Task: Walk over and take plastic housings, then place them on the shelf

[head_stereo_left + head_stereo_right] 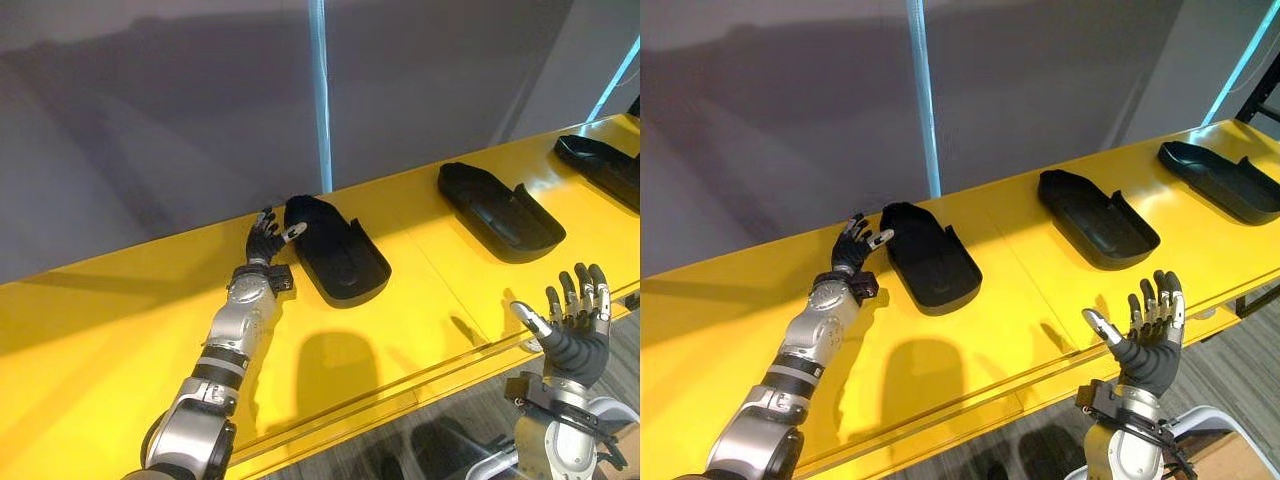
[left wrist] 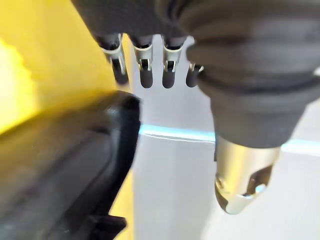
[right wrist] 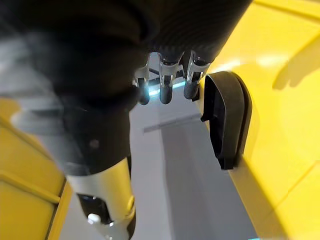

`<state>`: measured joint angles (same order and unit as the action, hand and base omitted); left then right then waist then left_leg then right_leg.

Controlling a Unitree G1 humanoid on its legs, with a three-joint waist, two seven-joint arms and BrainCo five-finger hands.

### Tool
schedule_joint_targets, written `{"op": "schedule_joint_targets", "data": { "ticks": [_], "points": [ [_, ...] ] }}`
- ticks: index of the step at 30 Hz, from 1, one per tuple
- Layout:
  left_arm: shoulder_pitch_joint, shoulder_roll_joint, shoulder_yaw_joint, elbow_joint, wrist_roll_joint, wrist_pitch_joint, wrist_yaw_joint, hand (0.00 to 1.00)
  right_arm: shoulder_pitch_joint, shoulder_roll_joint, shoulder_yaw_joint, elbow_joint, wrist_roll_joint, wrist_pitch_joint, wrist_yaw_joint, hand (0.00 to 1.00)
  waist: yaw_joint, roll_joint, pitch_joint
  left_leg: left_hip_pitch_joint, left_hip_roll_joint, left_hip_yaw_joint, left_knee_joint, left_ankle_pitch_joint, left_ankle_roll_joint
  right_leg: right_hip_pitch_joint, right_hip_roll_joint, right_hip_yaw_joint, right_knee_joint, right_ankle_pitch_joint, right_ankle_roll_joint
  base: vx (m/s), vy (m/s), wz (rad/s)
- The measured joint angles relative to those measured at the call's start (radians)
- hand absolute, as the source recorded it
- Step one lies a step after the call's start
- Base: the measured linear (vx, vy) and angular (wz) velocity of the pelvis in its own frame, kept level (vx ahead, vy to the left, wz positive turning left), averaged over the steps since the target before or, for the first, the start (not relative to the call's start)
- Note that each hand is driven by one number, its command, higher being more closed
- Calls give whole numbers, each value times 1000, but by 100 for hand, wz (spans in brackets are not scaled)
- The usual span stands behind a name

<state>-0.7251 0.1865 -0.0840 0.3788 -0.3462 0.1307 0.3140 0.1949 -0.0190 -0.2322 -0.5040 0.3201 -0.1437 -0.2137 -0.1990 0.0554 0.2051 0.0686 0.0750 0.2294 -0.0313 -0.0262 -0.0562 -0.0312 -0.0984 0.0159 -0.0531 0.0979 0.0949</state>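
R hand (image 1: pixel 572 345) fingers wide, empty; L hand (image 1: pixel 263 243) fingers wide by leftmost housing (image 1: pixel 335 255) of 3 on yellow shelf (image 1: pixel 100 330).

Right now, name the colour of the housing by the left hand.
Black plastic housing; clearest in the left eye view.

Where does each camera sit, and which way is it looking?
Left eye view: on the head, looking down at the yellow surface; both arms show, left hand beside the nearest housing, right hand raised, open.
Right eye view: the same scene from slightly aside.
Left wrist view: on the left wrist, looking along its fingers at the nearest housing and the grey wall.
Right wrist view: on the right wrist, looking past its fingers at a second housing.
Shared: both eye views and the left wrist view show the nearest housing.
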Motion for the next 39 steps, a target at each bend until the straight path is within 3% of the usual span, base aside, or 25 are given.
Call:
{"op": "schedule_joint_targets", "data": {
  "ticks": [4, 11, 12, 15, 17, 19, 21, 24, 25, 26, 28, 29, 30, 31, 35, 36, 37, 39],
  "points": [
    [3, -22, 26, -74, 128, 0, 17, 0, 7, 25, -3, 0, -16, 0, 3, 0, 0, 2, -1, 4, 0, -7, 0, 3, -1, 7, 1, -5, 0, 0, 0, 2, -7, 5],
    [119, -67, 143, -429, 461, 0, 145, 0, 45, 35, -17, 1, -16, -12, 40, 0, 16, 28, -17, 8, 0, -14, 0, 5, -1, 16, 0, -9, 0, -1, -2, 1, -1, 1],
    [182, -81, 150, -530, 538, -6, 169, 0, 47, 35, -33, 1, -16, -20, 45, 0, 23, 35, -22, 9, 0, -15, 0, 5, -1, 17, 0, -9, 0, -1, -2, 0, 0, 0],
    [322, -115, 150, -698, 625, -55, 195, 0, 37, 34, -49, 7, -30, -43, 47, 0, 31, 37, -25, 11, -2, -13, 6, 3, -3, 14, 2, -3, 8, -3, -2, 0, 0, -6],
    [443, -147, 126, -792, 645, -112, 201, 0, 15, 34, -64, 14, -51, -59, 42, 0, 59, 34, -24, -48, -3, -86, 131, -51, -2, -39, 3, 36, 79, -27, 1, -39, -7, -42],
    [575, -175, 99, -863, 645, -159, 204, 0, -46, 29, -66, 29, -86, -67, 17, 0, 97, 33, -23, -115, -11, -316, 317, -155, -25, -108, 30, 134, 171, -54, 12, -96, 19, -108],
    [607, -191, 45, -868, 644, -184, 203, 0, -42, 26, -82, 24, -95, -76, 7, 0, 100, 30, -22, -105, -9, -389, 372, -245, -26, -133, 67, 196, 207, -59, 20, -167, 153, -115],
    [610, -191, -46, -843, 641, -220, 194, 0, 40, 64, -112, -47, -103, -77, -2, 0, 93, -36, -15, -136, -14, -237, 477, -299, 0, -172, 80, 327, 179, -29, 63, -206, 191, -130],
    [610, -191, -58, -843, 639, -228, 192, 0, 48, 63, -112, -67, -105, -77, -4, 0, 93, -43, -15, -153, -7, -197, 496, -309, 9, -185, 81, 343, 159, -28, 67, -213, 229, -193],
    [607, -188, -68, -838, 622, -238, 185, 0, 46, 64, -123, -101, -124, -77, -12, 0, 79, -39, -18, -176, 14, -115, 519, -315, 31, -206, 68, 322, 95, -72, 57, -279, 256, -211],
    [604, -187, -59, -826, 590, -244, 170, 0, 33, 65, -118, -109, -153, -82, -33, 0, 89, -34, -19, -182, 88, 32, 508, -306, 50, -265, 47, 59, 96, -64, -1, -210, 215, -238],
    [604, -189, -38, -811, 562, -246, 165, 0, 30, 66, -121, -108, -176, -86, -45, 0, 110, -33, -18, -158, 128, 126, 493, -297, 49, -278, 37, -105, 185, -50, -27, -38, 103, -220],
    [604, -189, -24, -792, 550, -248, 164, 0, 23, 66, -124, -104, -192, -87, -58, 0, 116, -29, -17, -140, 146, 181, 483, -289, 51, -265, 15, -164, 266, -54, -23, -36, 68, -222],
    [601, -189, -8, -764, 526, -252, 165, 0, 10, 66, -142, -90, -210, -96, -66, 0, 108, -30, -18, -132, 162, 228, 485, -287, 53, -225, -38, -171, 390, -66, -11, -27, -4, -135],
    [600, -191, -22, -723, 485, -265, 156, 0, -29, 63, -158, 10, -241, -97, -69, 0, 104, -37, -19, -152, 185, 302, 491, -261, 26, -141, -154, -206, 482, -182, 2, -47, -176, -79],
    [599, -190, -18, -718, 485, -265, 154, 0, -39, 63, -142, 32, -248, -90, -65, 0, 113, -45, -17, -156, 193, 331, 485, -244, 7, -129, -158, -230, 424, -210, 52, -64, -342, -66],
    [600, -190, -14, -711, 485, -267, 154, 0, -53, 54, -123, 45, -249, -90, -57, 0, 123, -43, -16, -159, 205, 355, 482, -233, -10, -123, -137, -233, 360, -224, 66, -61, -353, -82],
    [607, -207, -10, -693, 486, -264, 146, 0, -80, 8, -73, 96, -249, -85, -39, 0, 115, 1, -21, -169, 262, 367, 452, -192, -31, -121, -47, -220, 269, -170, 17, -16, -318, -76]
  ]
}}
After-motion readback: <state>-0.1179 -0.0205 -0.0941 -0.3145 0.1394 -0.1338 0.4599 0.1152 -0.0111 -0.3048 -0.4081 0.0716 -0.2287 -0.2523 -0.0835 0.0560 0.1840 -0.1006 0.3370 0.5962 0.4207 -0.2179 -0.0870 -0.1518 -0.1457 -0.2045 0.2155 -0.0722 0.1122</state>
